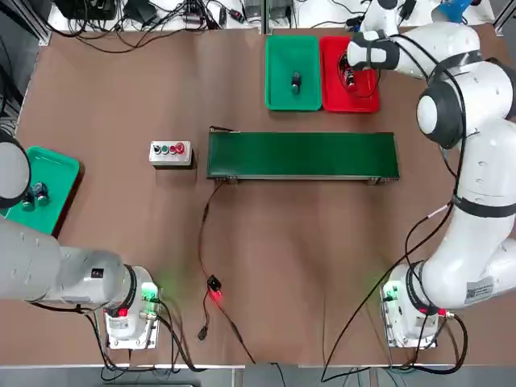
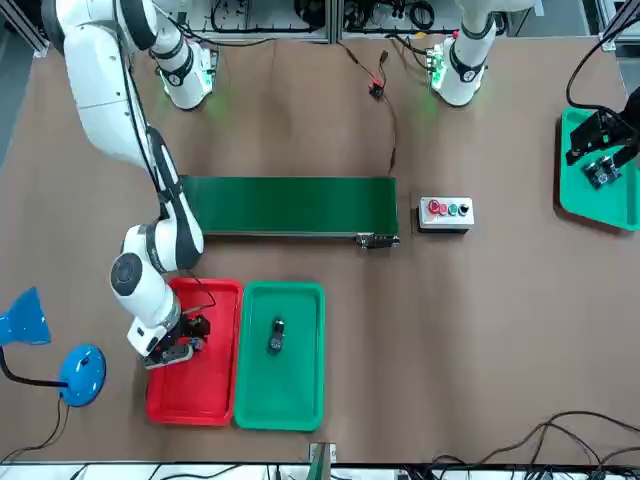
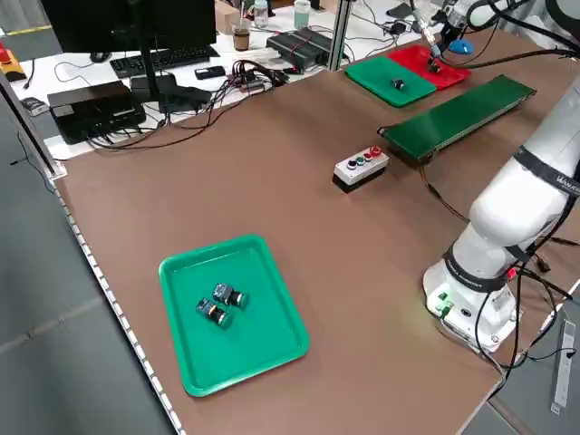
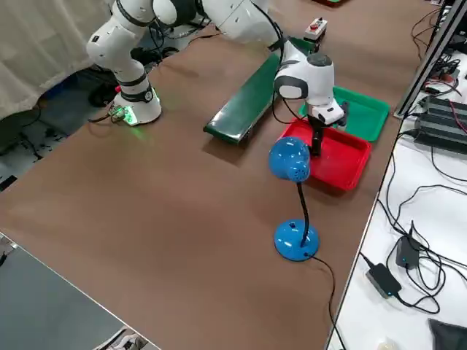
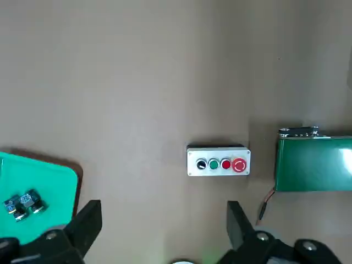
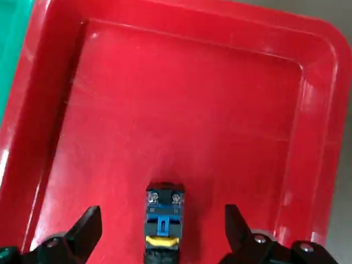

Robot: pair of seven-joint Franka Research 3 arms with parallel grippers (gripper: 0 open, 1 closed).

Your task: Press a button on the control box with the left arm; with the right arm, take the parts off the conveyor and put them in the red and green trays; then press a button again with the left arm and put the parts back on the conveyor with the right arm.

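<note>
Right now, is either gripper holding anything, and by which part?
Nothing is held. The right gripper stands open over the red tray, a part lying between its fingers ungripped. The left gripper is open and empty, back from the control box.

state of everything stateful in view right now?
left gripper: open, empty, hanging above the table.
right gripper: open, straddling the part in the red tray.
green tray: holds one part.
conveyor: nothing on it.
side green tray: holds two parts.
</note>
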